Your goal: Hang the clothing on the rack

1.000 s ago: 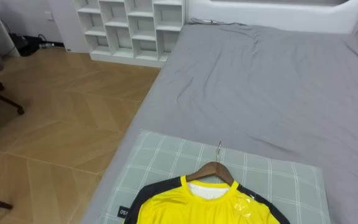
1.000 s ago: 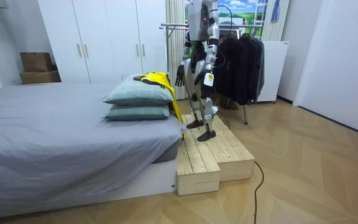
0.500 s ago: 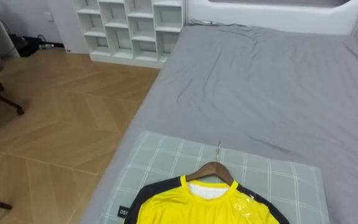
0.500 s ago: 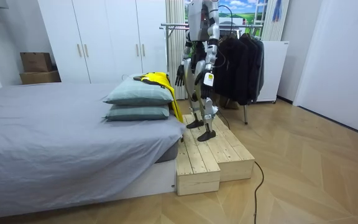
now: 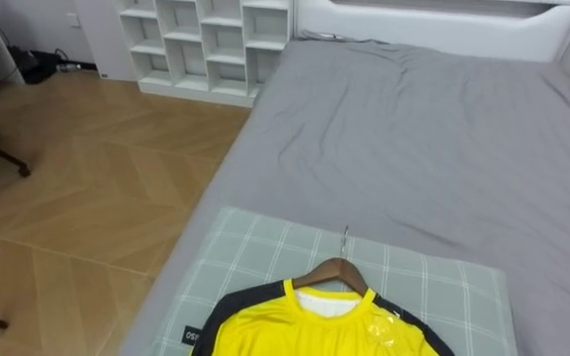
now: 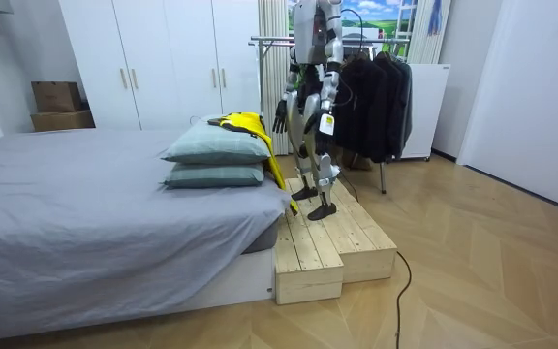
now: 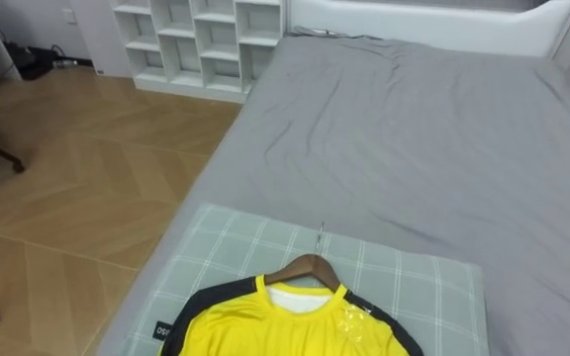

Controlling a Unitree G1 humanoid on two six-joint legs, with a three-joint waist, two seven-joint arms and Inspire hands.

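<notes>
Nothing among the things has moved in the last second; only the head camera has drifted slightly, and the robot stands as before on the wooden step at the foot of the bed. The yellow shirt lies flat on the top pillow, already on its wooden hanger, with the metal hook pointing up the bed. The left robot hand and the right robot hand hang low by the body, the one nearer the wardrobe fully open, the other too small to tell whether the fingers are apart or curled. The step in hand looks like the reach for the hanger. It would go best by closing on the wooden neck just under the hook, not on the slippery cloth. Then lift straight up so the shirt drops free of the pillow before turning to the clothes rack behind. By count: one shirt, one hanger, two stacked pillows with the lower pillow beneath, one rack.
</notes>
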